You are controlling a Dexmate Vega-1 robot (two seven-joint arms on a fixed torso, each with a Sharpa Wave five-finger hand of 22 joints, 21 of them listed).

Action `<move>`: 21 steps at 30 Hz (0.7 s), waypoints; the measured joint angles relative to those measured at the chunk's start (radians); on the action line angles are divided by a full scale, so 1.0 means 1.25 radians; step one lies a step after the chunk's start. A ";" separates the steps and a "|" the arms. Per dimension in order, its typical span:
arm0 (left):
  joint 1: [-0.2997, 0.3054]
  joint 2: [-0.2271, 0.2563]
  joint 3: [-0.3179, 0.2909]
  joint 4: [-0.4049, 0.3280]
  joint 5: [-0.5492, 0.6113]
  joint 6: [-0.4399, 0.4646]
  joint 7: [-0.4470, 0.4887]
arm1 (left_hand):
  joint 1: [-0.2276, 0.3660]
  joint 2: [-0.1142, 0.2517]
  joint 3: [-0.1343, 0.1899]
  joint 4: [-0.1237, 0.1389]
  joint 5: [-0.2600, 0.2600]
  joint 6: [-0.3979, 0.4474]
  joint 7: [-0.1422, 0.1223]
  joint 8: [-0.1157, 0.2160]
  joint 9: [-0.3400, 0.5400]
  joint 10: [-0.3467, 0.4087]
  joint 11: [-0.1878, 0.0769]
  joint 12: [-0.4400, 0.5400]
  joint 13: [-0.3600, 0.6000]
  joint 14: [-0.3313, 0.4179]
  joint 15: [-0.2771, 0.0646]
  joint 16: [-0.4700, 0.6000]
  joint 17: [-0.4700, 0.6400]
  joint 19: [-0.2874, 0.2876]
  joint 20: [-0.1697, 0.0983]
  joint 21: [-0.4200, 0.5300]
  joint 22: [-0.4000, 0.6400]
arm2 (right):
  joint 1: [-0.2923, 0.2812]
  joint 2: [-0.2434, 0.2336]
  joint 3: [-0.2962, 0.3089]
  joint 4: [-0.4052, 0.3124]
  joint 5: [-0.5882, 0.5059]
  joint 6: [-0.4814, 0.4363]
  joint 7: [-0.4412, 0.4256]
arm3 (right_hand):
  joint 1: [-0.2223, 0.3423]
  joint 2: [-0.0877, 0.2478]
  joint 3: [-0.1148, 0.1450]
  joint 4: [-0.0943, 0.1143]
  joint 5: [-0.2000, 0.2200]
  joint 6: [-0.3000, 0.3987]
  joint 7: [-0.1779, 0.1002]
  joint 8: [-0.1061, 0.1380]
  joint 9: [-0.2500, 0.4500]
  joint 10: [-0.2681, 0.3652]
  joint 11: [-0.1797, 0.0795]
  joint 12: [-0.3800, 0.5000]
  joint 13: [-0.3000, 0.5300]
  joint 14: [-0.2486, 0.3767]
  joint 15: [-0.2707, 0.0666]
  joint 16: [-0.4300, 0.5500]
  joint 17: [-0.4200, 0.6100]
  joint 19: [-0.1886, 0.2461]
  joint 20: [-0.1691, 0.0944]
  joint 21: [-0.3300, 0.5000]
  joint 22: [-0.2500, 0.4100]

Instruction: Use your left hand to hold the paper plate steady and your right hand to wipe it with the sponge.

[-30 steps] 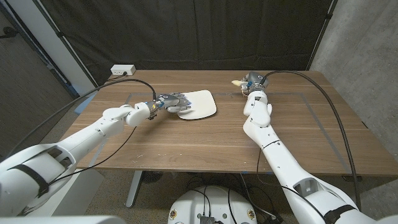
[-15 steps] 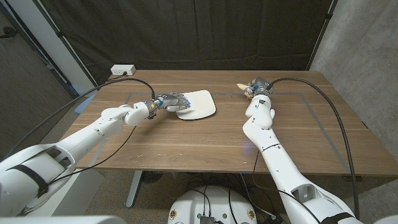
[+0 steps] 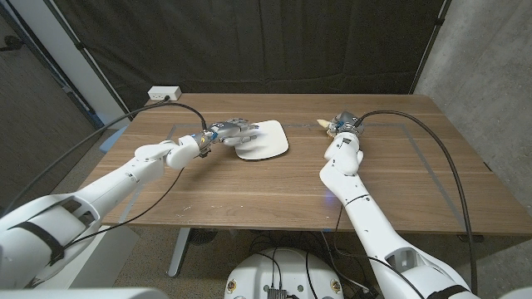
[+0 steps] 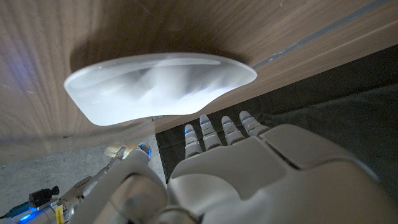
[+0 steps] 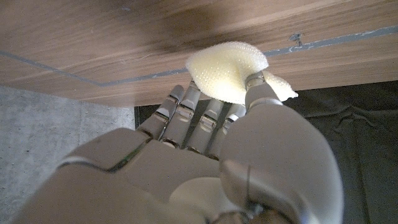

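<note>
We see our left hand with fingers apart at the plate's near rim on the counter; light, it slides unless pressed. Our right hand pinches the soft sponge, well apart.

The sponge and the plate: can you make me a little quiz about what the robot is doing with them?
1. True or false: the right robot hand holds the sponge.
2. Where is the plate? A) on the floor B) on the table C) on the sponge
3. Fill in: the sponge is ____ touching the plate.

Key
1. True: its fingers pinch the pale yellow sponge.
2. B: it lies on the table, with the left robot hand at its edge.
3. Not: the sponge is off to the plate's right, apart from it.
</note>
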 measured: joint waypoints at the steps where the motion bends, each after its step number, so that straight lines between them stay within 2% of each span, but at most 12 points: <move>1: 0.001 -0.001 -0.002 0.000 -0.005 -0.004 0.003 | 0.003 0.003 0.000 0.000 0.000 -0.007 -0.001 0.000 0.000 -0.008 -0.001 0.000 0.000 -0.001 0.001 0.000 0.000 0.000 0.000 0.000 0.000 | 0.000 0.000 -0.001 0.001 -0.001 -0.003 0.003 | 0.000 0.000 0.000 0.000 0.000 0.000 0.000 -0.005 0.001 -0.011 0.000 -0.006 0.000 -0.003 -0.001 -0.006 -0.002 0.002 0.002 0.000 0.000; 2: 0.003 -0.003 -0.006 0.001 -0.015 -0.011 0.008 | 0.003 0.003 0.000 0.000 0.000 -0.014 -0.002 0.000 0.000 -0.016 -0.001 -0.003 0.000 -0.001 0.001 0.000 0.000 0.000 0.000 0.000 0.000 | 0.001 0.000 -0.002 0.003 -0.001 -0.007 0.007 | -0.007 -0.007 0.000 0.007 0.000 -0.003 0.003 -0.011 0.002 -0.023 0.001 -0.012 -0.001 -0.013 0.001 -0.013 -0.005 0.002 0.002 0.000 0.000; 6: 0.006 -0.007 -0.015 0.009 -0.040 -0.028 0.016 | 0.004 0.004 0.000 0.000 0.000 -0.037 -0.006 0.000 0.000 -0.047 -0.005 -0.009 0.000 -0.010 0.001 0.000 0.000 0.004 0.004 0.000 0.000 | 0.003 0.001 -0.005 0.005 -0.002 -0.017 0.021 | -0.054 -0.014 -0.014 0.029 0.001 -0.056 0.044 -0.023 0.006 -0.085 0.010 -0.045 -0.002 -0.061 0.009 -0.045 -0.013 -0.008 0.013 0.000 0.000; 9: 0.009 -0.012 -0.023 0.017 -0.080 -0.053 0.022 | 0.005 0.005 0.000 0.000 0.000 -0.045 -0.006 0.000 0.000 -0.051 -0.003 -0.009 0.000 -0.013 -0.002 0.000 0.000 0.001 0.007 0.000 0.000 | 0.007 -0.001 -0.009 0.006 -0.003 -0.026 0.043 | -0.093 -0.019 -0.025 0.045 0.001 -0.131 0.043 -0.027 0.006 -0.134 0.020 -0.069 -0.007 -0.105 0.013 -0.065 -0.017 -0.019 0.023 0.000 0.000; 12: 0.012 -0.015 -0.030 0.024 -0.132 -0.081 0.022 | 0.005 0.005 0.000 0.000 0.000 -0.045 -0.005 0.004 0.000 -0.054 0.000 -0.009 0.000 -0.014 -0.003 0.000 0.000 0.001 0.007 0.000 0.000 | 0.013 -0.005 -0.013 0.006 -0.005 -0.033 0.057 | -0.119 -0.030 -0.036 0.055 0.001 -0.179 0.046 -0.027 0.004 -0.168 0.037 -0.084 -0.008 -0.144 0.017 -0.074 -0.017 -0.027 0.032 0.000 0.000; 16: 0.018 -0.021 -0.044 0.034 -0.196 -0.107 0.006 | 0.005 0.005 0.000 0.000 0.000 -0.045 -0.005 0.004 0.000 -0.058 -0.005 -0.009 0.000 -0.014 -0.003 0.000 0.000 0.001 0.007 0.000 0.000 | 0.022 -0.012 -0.021 0.006 -0.012 -0.053 0.112 | -0.147 -0.045 -0.049 0.068 0.005 -0.243 0.052 -0.025 0.003 -0.218 0.054 -0.099 -0.012 -0.197 0.022 -0.082 -0.021 -0.041 0.046 -0.005 0.000; 18: 0.022 -0.023 -0.050 0.037 -0.239 -0.119 -0.010 | 0.005 0.005 0.000 0.000 0.000 -0.047 -0.003 0.006 0.000 -0.059 -0.005 -0.009 0.000 -0.014 -0.003 0.000 0.000 0.001 0.007 0.000 0.000 | 0.029 -0.017 -0.026 0.006 -0.016 -0.062 0.141 | -0.168 -0.054 -0.062 0.074 0.008 -0.288 0.057 -0.025 0.003 -0.258 0.069 -0.106 -0.012 -0.239 0.024 -0.083 -0.025 -0.059 0.054 -0.013 0.000; 21: 0.026 -0.025 -0.055 0.039 -0.280 -0.128 -0.028 | 0.005 0.005 0.000 0.000 0.000 -0.051 0.000 0.007 0.000 -0.063 0.000 -0.009 0.000 -0.014 -0.003 0.000 0.000 -0.003 0.012 0.000 0.000 | 0.034 -0.022 -0.029 0.006 -0.019 -0.071 0.178 | -0.211 -0.067 -0.086 0.088 0.012 -0.394 0.064 -0.030 0.003 -0.343 0.092 -0.112 -0.012 -0.312 0.026 -0.083 -0.034 -0.095 0.067 -0.029 0.000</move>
